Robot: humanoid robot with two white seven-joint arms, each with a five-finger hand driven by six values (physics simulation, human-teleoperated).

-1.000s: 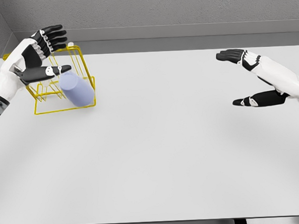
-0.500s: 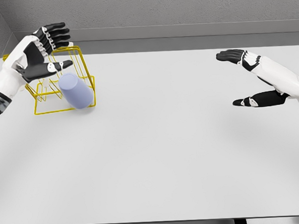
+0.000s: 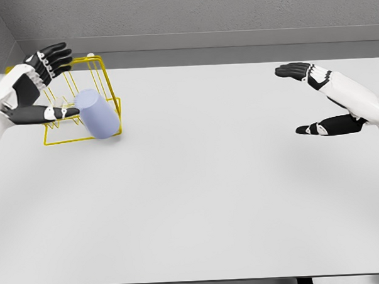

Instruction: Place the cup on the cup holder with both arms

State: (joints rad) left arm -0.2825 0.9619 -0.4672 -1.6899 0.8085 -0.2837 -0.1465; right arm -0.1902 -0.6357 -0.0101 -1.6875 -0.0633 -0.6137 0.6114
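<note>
The left robot hand is spread open at the far left, its thumb reaching toward the pale blue cup and holding nothing. The cup sits tilted in the yellow wire cup holder on the white desk. Far to the right, the right robot hand hovers open and empty.

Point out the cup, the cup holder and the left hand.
cup (image 3: 98,114), head view, on its lavender side wall.
cup holder (image 3: 109,87), head view, on a yellow upright wire.
left hand (image 3: 25,92), head view, on the palm.
</note>
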